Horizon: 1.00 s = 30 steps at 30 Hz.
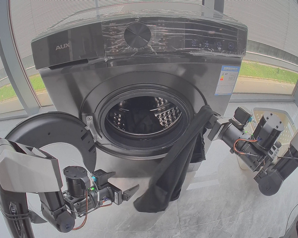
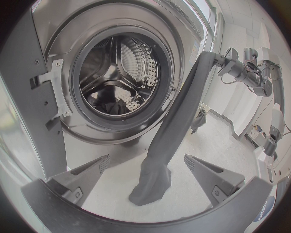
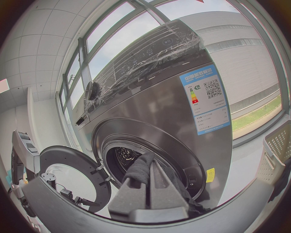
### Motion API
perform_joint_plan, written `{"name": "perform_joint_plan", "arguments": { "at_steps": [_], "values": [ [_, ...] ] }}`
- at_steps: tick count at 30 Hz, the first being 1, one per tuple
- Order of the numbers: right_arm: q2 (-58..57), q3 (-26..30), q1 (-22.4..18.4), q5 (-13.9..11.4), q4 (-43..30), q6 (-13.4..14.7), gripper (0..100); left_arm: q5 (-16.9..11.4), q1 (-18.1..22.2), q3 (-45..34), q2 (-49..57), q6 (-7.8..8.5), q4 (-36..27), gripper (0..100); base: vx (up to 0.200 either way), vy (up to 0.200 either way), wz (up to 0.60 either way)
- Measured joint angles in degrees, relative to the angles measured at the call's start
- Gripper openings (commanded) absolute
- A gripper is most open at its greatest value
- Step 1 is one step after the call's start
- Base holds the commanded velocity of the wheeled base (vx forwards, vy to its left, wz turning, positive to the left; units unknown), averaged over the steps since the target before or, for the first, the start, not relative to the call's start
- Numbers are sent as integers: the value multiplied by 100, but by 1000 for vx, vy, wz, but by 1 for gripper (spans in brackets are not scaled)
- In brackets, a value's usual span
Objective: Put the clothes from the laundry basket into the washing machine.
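Head view, as I watch from my desk: my left gripper [image 1: 135, 189] sits low with its jaws spread around nothing, the open door [image 1: 49, 134] behind it and the washing machine [image 1: 73, 84] drum mouth [image 1: 144, 119] above its tips. Just ahead of those tips a black garment [image 1: 176, 162] hangs down clear of the floor. Its top end is pinched between the jaws of my right gripper [image 1: 211, 120], and the laundry basket [image 1: 268, 109] stands behind that gripper.

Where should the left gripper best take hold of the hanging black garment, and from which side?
Grip the black garment low on its narrow hanging strip, above the end dangling in the air. Come from the robot's left: the open left gripper faces it; the right gripper holds the top.
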<state>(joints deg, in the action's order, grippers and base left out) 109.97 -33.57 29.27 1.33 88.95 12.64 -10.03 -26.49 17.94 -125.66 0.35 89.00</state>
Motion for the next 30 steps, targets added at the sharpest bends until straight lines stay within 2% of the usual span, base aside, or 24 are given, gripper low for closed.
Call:
{"name": "perform_joint_plan", "arguments": {
  "at_steps": [4, 6, 17, 25, 30],
  "values": [
    [37, -52, -9, -2, 2, -4, 0, -288, -11, -158, 41, 2, 1, 100, 0, 0, 0],
    [41, -51, 20, -32, 0, 7, 0, -345, -32, -183, 79, 0, 1, 100, 0, 0, 0],
    [-83, 4, 697, -57, 2, 41, 0, -368, -234, 308, 85, -128, -2, 100, 0, 0, 0],
    [-245, 9, 936, -73, 2, 63, 0, -384, -612, 940, -221, -256, -2, 100, 0, 0, 0],
    [-280, 6, 995, -71, 2, 73, 0, -592, -791, 1190, -457, -262, -2, 100, 0, 0, 0]
  ]
}}
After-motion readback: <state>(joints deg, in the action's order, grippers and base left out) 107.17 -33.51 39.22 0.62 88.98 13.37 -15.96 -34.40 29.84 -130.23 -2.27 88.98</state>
